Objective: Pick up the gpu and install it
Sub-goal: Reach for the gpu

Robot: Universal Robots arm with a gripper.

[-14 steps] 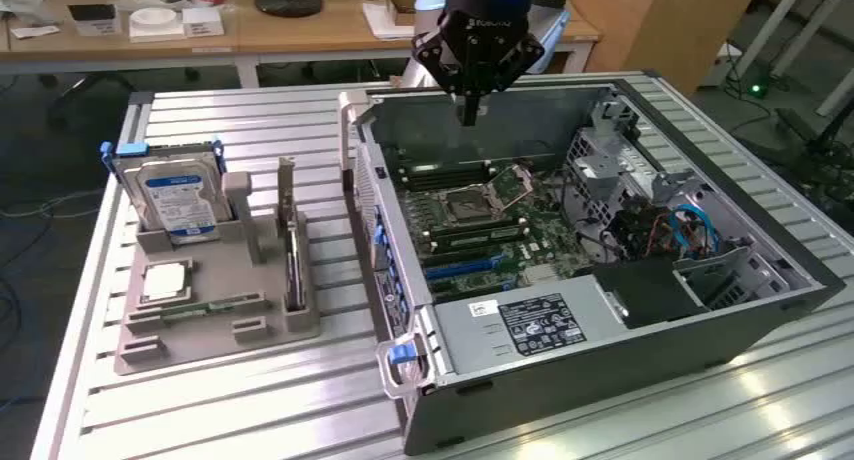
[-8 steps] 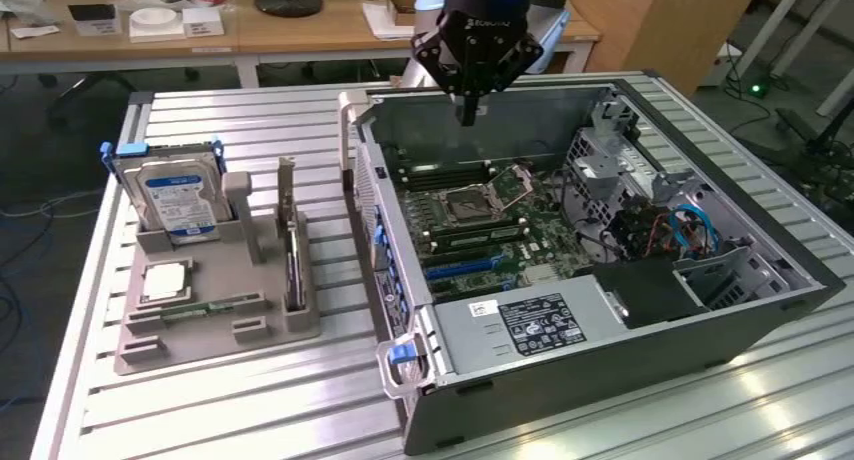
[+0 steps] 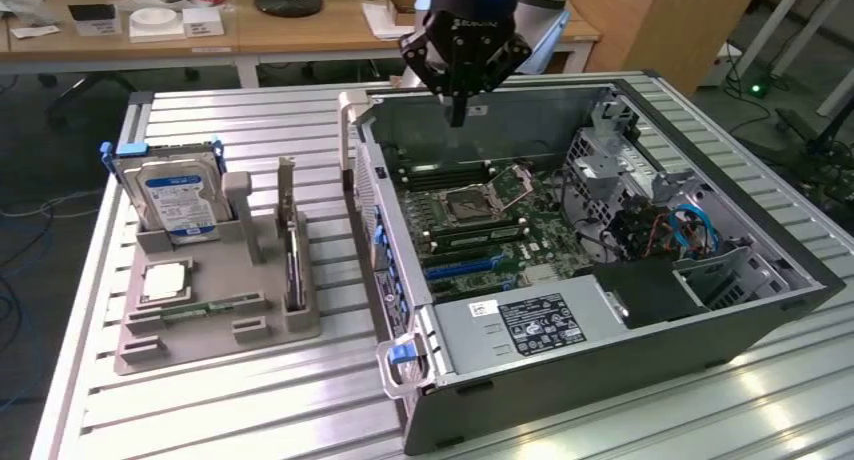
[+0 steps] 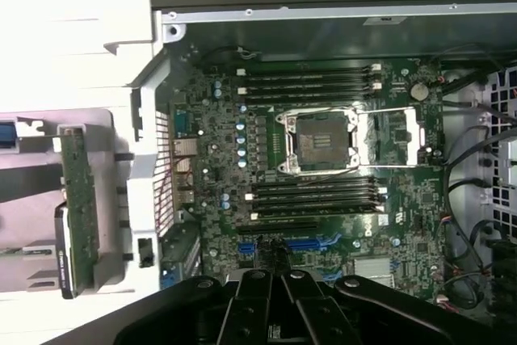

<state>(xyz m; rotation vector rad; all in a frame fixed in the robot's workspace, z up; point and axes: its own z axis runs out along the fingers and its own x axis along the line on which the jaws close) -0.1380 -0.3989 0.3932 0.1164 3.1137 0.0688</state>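
Observation:
The gpu (image 3: 290,248) stands on edge in a slot of the grey holder tray (image 3: 267,330), to the exterior view's left of the open computer case (image 3: 694,130). In the wrist view the gpu (image 4: 79,191) shows as a thin green board with a dark cooler, outside the case wall. My gripper (image 3: 458,112) hangs over the far part of the case, above the motherboard (image 3: 474,215), fingers pointing down, shut and holding nothing. In the wrist view my gripper (image 4: 275,268) sits over the blue expansion slots (image 4: 311,242) of the motherboard (image 4: 323,111).
A silver hard drive with a blue label (image 3: 180,195), a processor (image 3: 163,280) and a narrow memory stick (image 3: 214,305) share the holder tray. Inside the case are the power supply (image 3: 527,325), a drive cage with cables (image 3: 667,230) and an open processor socket (image 4: 319,139).

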